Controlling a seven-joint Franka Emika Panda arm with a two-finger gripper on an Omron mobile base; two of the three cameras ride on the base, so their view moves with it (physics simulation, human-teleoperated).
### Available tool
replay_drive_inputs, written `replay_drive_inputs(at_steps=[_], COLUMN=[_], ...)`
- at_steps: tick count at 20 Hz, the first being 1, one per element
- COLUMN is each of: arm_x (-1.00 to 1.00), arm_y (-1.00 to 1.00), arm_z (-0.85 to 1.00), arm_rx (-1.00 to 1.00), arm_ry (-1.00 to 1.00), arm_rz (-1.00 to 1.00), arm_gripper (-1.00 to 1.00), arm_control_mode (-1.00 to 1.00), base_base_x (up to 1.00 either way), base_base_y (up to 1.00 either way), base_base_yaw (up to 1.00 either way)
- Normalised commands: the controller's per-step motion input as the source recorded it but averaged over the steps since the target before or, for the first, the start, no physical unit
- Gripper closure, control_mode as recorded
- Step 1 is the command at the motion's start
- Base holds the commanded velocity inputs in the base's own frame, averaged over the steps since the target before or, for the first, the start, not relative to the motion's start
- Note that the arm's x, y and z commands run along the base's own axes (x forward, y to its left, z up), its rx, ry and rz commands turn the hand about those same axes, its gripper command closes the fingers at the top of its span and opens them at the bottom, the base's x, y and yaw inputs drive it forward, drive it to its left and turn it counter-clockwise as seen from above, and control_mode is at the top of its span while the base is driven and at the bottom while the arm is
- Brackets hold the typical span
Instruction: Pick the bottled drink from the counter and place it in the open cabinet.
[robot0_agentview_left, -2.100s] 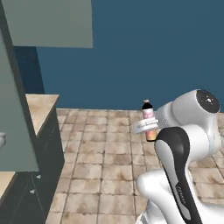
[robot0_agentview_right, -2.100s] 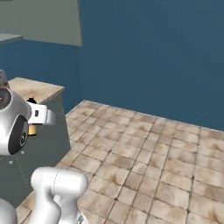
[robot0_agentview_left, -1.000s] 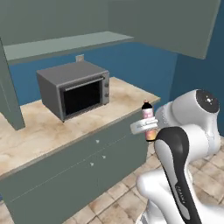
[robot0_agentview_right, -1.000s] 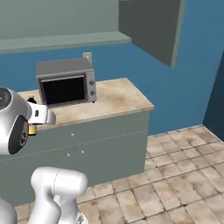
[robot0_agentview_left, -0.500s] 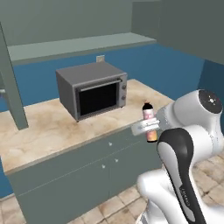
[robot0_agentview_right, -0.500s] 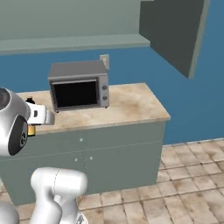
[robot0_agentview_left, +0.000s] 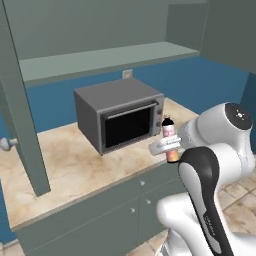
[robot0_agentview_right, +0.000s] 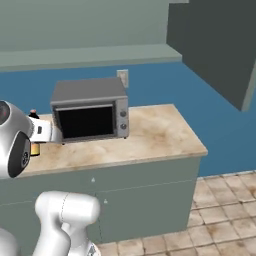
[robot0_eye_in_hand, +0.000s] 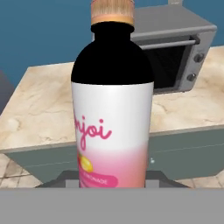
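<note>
Carrying is the step in hand, I think: the small slim bottle with a dark top, a white-and-pink label and a tan cap (robot0_agentview_left: 169, 135) is already up in the air, off the beige marble-patterned bench (robot0_agentview_left: 75, 170). The white arm's two-finger end effector (robot0_agentview_left: 165, 147) is pinching it low down on its body, with the cap sticking up above and the orange-tinted bottom showing just below.

The bottle stands straight up. Its long side runs up and down, cap on top, and it does not look tilted. From the hand camera the bottle (robot0_eye_in_hand: 112, 100) rises right in front, with its pink writing facing the lens.

Past the end effector, a little to its left, sits the dark grey box-shaped microwave (robot0_agentview_left: 119, 118) on the bench. High above and beyond the end effector runs the long flat shelf of the big grey-green open wall cabinet (robot0_agentview_left: 105, 57).

Next, I think the arm must lift the bottle well up, over the microwave, and reach forward to the shelf. It should keep the bottle upright and set it down flat before letting go, so it does not tip.
</note>
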Motion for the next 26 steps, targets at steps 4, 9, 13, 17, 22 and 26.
replay_drive_inputs(at_steps=[4, 9, 13, 17, 22, 26], arm_x=[0.0, 0.0, 0.0, 0.0, 0.0, 0.0], arm_y=[0.0, 0.0, 0.0, 0.0, 0.0, 0.0], arm_z=[0.0, 0.0, 0.0, 0.0, 0.0, 0.0], arm_rx=[0.0, 0.0, 0.0, 0.0, 0.0, 0.0], arm_ry=[0.0, 0.0, 0.0, 0.0, 0.0, 0.0], arm_rz=[0.0, 0.0, 0.0, 0.0, 0.0, 0.0], arm_gripper=[1.0, 1.0, 1.0, 1.0, 1.0, 1.0], arm_control_mode=[1.0, 1.0, 1.0, 1.0, 1.0, 1.0], base_base_x=[0.85, 0.41, 0.04, 0.0, 0.0, 0.0], base_base_y=[-0.01, -0.3, -0.17, 0.0, 0.0, 0.0], base_base_yaw=[0.05, 0.22, 0.25, 0.09, 0.0, 0.0])
